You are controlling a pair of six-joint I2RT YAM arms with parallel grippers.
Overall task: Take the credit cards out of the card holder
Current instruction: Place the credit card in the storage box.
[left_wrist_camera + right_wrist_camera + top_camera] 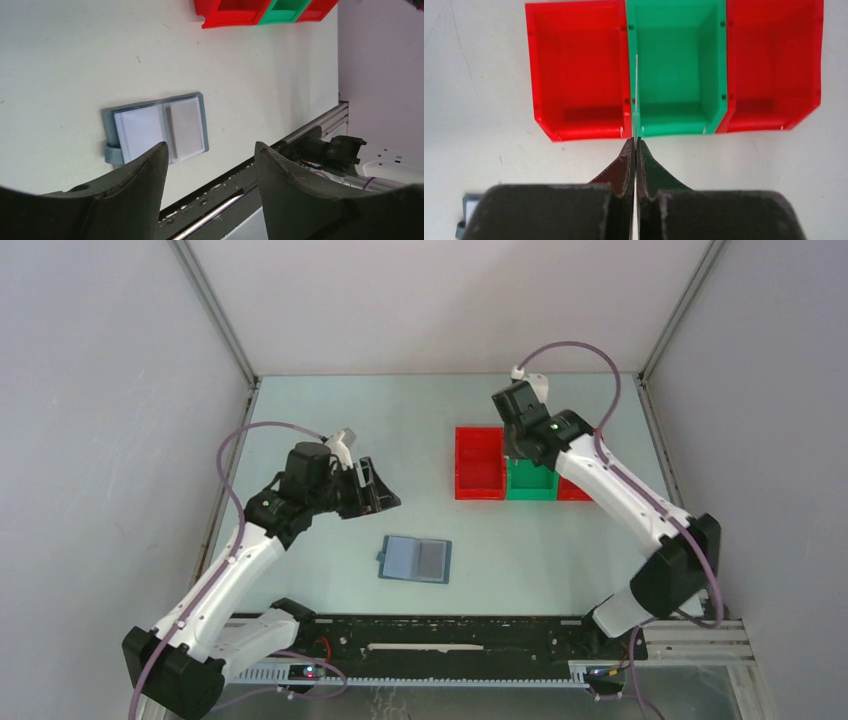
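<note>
Jaws of the right gripper (636, 142) are clenched tight on a credit card (636, 90). In the right wrist view the card shows only as a thin pale line, edge-on, sticking straight out past the fingertips. That edge hangs over the seam between the left red bin (579, 132) and the green bin (674, 127). A second red bin (754, 124) stands against the green one on its other side, so the three form a row at the far right of the table (330, 410). Whether the card's edge touches the bins cannot be told.

Jaws of the left gripper (377, 487) are released and spread wide, grasping nothing. They hang above bare table just beyond the far left corner of the card holder (415, 559).

The card holder lies opened flat on the table between the two arms, nearer the arm bases than the bins and well apart from them. Its long axis runs left to right in the top view, slightly skewed, with the fold crossing it from near to far. A small strap tab juts from its left short edge. The inside faces up, with a lighter blue-white rectangle on the left half and a greyer one on the right. Whether those are cards or bare pockets cannot be told. Any lettering on the holder, card or bins is too small to make out.
</note>
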